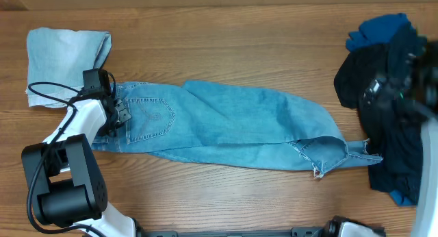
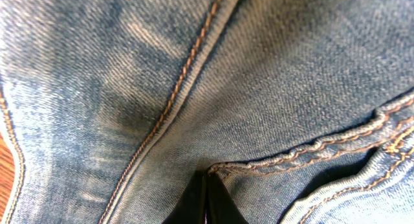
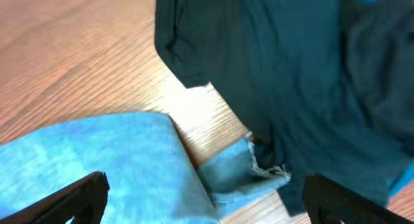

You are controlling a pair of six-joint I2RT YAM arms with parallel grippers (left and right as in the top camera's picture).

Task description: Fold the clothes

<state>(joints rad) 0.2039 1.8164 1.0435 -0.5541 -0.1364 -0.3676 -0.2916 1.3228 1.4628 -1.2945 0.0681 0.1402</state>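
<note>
jeans (image 1: 233, 127) — twill denim (frayed hem) | left gripper (image 2: 206, 199) pinches its orange-stitched seam

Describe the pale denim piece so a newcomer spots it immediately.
On the wooden table, look to the upper-left corner of the overhead view. The pale denim piece lies there, beside the waistband end of the jeans. It is folded into a compact square and paler than the jeans, unlike the dark garments heaped at the right edge.

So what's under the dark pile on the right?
One hem of the jeans lies on top of the pile's edge; royal-blue cloth peeks out top and bottom. Anything deeper is covered.
</note>
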